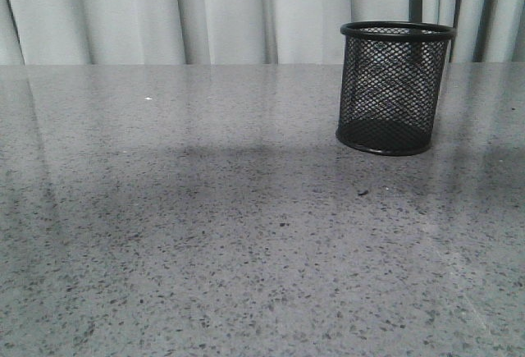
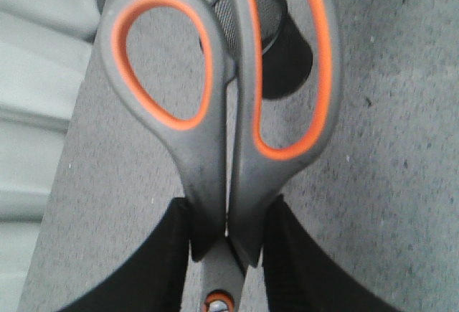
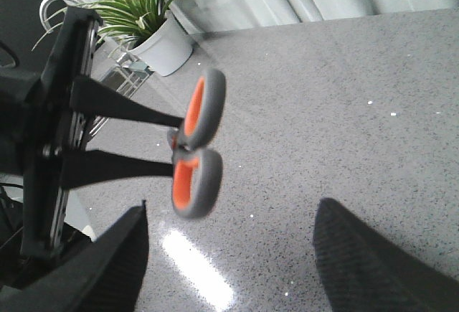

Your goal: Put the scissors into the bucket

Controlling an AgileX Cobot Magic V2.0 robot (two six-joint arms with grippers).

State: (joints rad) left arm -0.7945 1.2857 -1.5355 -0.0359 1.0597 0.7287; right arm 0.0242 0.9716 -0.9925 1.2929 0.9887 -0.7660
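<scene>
One pair of scissors, one bucket, two grippers, one potted plant

There is a single bucket (image 1: 395, 88) of black wire mesh, standing on the one grey speckled table (image 1: 205, 234). There is one pair of scissors (image 2: 222, 122), with two orange-lined finger loops, held above that table, and the bucket shows just behind the loops. Two grippers are counted: the left gripper (image 2: 228, 244), with its two black fingers pressed against the scissors' handles, and the right gripper (image 3: 237, 254), with its two fingers spread apart over the table. One potted plant (image 3: 147, 21) in a white pot stands beyond the table's edge.
</scene>
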